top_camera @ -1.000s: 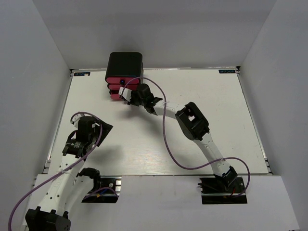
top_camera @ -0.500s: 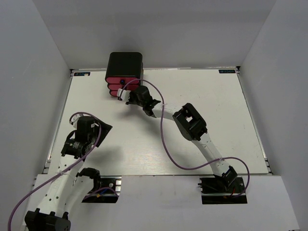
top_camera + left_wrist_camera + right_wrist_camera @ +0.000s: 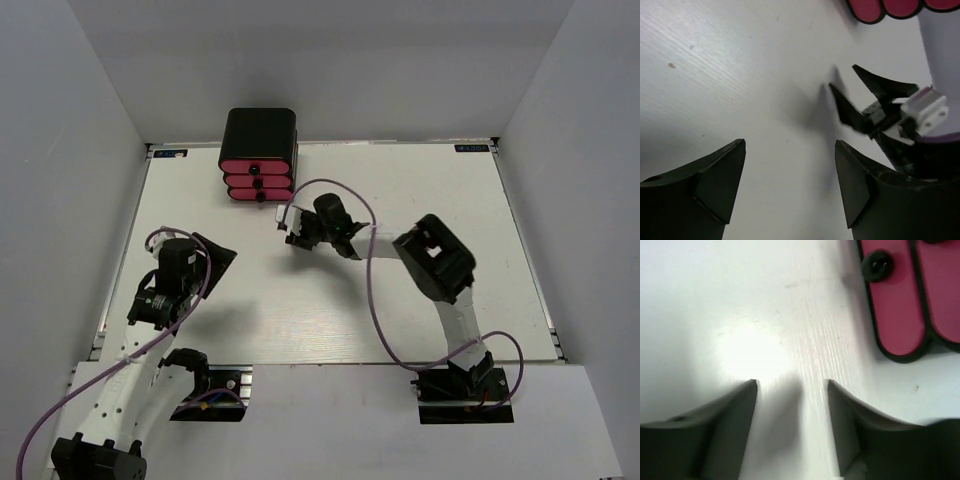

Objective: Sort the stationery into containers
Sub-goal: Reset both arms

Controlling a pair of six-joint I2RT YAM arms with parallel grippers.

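We find the black cabinet [image 3: 259,130] at the far edge of the tabletop [image 3: 400,300], toward its far-left corner. Its three pink drawers [image 3: 258,180] are all pushed in, their long fronts running along that edge. The right fingers [image 3: 288,226] stand just in front of the drawers without touching them, part open and holding nothing. A black knob [image 3: 876,264] lies ahead of them, off to one side. The left fingers [image 3: 215,256] are spread wide and empty near the left edge, so we judge the right arm nearer. No loose stationery shows in any view. The small blue labels [image 3: 170,153] at the far corners are too small to read.
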